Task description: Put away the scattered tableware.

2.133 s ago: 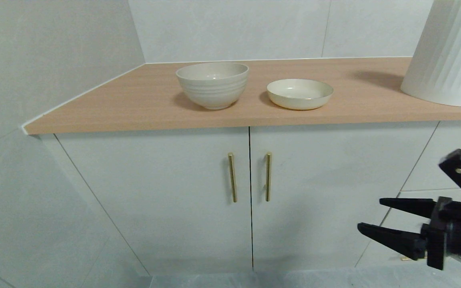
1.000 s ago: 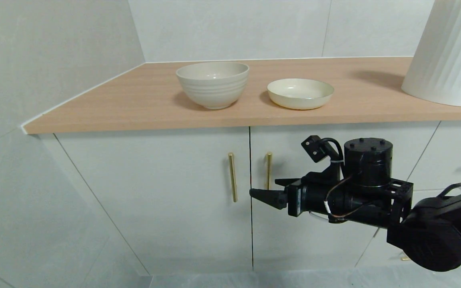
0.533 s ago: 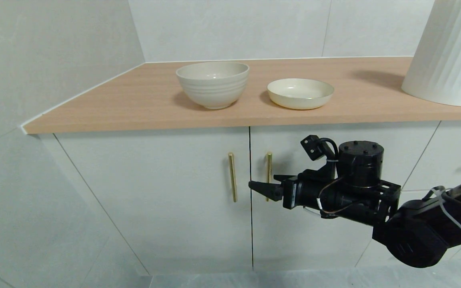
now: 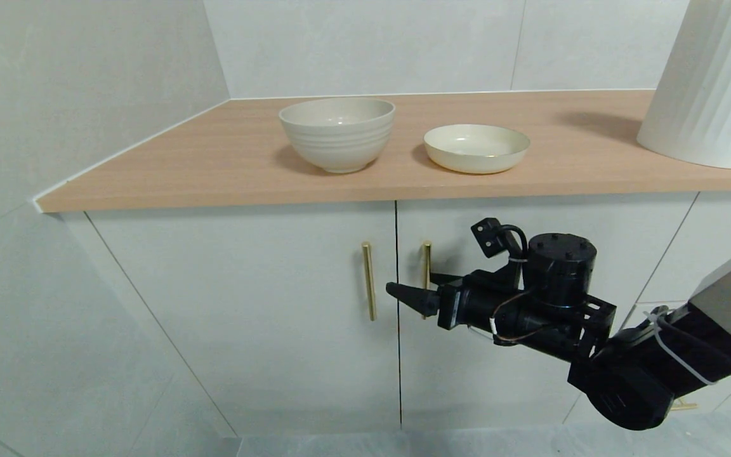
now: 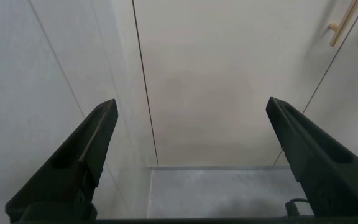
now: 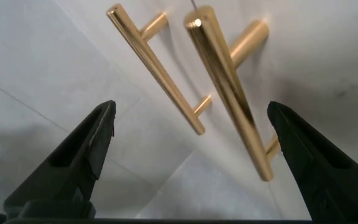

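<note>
Beige ribbed deep bowl (image 4: 337,133) and cream shallow dish (image 4: 476,147), head view: both upright on the wooden countertop (image 4: 181,171), side by side, not touching, interiors bare glaze as far as the rims let me see. Tall white ribbed cylinder (image 4: 711,82) at the counter's right end, well apart from the dish. Below the counter, white cabinet doors (image 4: 245,317) shut, gold bar handle of the left door (image 4: 368,280) and gold bar handle of the right door (image 4: 426,263) either side of the seam. Right gripper (image 4: 416,287) level with the handles, fingers apart, right-door handle between them; contact can't be judged from this angle

Left wrist view: left gripper (image 5: 191,149) spread wide, nothing held, facing plain white panels and a grey floor strip (image 5: 210,193); the same two door handles at the upper right

Right wrist view settles what the head view can't: only the right-door handle sits in the gap between the wide-open fingers (image 6: 79,158), left-door one beyond the fingertips, clear space between each finger and the metal, nothing gripped
</note>
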`<state>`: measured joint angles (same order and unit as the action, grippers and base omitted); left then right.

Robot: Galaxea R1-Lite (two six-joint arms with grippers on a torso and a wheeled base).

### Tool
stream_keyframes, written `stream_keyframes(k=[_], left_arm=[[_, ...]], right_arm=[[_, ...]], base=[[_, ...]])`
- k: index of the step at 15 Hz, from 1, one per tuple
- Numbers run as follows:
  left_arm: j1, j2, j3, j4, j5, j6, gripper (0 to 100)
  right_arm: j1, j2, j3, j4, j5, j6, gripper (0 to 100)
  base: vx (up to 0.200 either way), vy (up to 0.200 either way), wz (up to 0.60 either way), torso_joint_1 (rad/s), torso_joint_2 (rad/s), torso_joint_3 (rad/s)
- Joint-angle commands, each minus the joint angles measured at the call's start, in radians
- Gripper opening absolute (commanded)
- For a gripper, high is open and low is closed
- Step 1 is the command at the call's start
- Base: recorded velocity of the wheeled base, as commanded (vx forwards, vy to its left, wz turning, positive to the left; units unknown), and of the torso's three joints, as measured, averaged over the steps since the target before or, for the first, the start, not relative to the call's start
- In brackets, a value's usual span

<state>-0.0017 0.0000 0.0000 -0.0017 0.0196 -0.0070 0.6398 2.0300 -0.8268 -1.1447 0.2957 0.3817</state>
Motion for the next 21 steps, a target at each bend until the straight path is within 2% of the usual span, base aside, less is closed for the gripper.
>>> stream_keyframes(k=[1, 8, 12, 13, 16, 21], left_arm=[[0.000, 0.000, 0.000, -0.001, 0.000, 0.001, 100], [0.000, 0.000, 0.000, 0.000, 0.000, 0.001, 100], [0.000, 0.000, 0.000, 0.000, 0.000, 0.001, 100], [0.000, 0.000, 0.000, -0.001, 0.000, 0.001, 100], [0.000, 0.000, 0.000, -0.001, 0.000, -0.001, 100], [0.000, 0.000, 0.000, 0.000, 0.000, -0.001, 100]], right_arm=[[0.004, -0.001, 0.003, -0.018, 0.006, 0.039, 100], [0.023, -0.016, 0.021, -0.020, 0.031, 0.049, 100], [0.023, -0.054, 0.051, -0.017, 0.097, 0.088, 100], [0.021, -0.085, 0.072, -0.015, 0.146, 0.114, 100], [0.023, -0.102, 0.089, -0.015, 0.149, 0.114, 100], [0.021, -0.240, 0.221, -0.003, 0.249, 0.115, 100]], base=[[0.000, 0.000, 0.00, 0.000, 0.00, 0.000], [0.000, 0.000, 0.00, 0.000, 0.00, 0.000], [0.000, 0.000, 0.00, 0.000, 0.00, 0.000], [0.000, 0.000, 0.00, 0.000, 0.00, 0.000], [0.000, 0.000, 0.00, 0.000, 0.00, 0.000], [0.000, 0.000, 0.00, 0.000, 0.00, 0.000]])
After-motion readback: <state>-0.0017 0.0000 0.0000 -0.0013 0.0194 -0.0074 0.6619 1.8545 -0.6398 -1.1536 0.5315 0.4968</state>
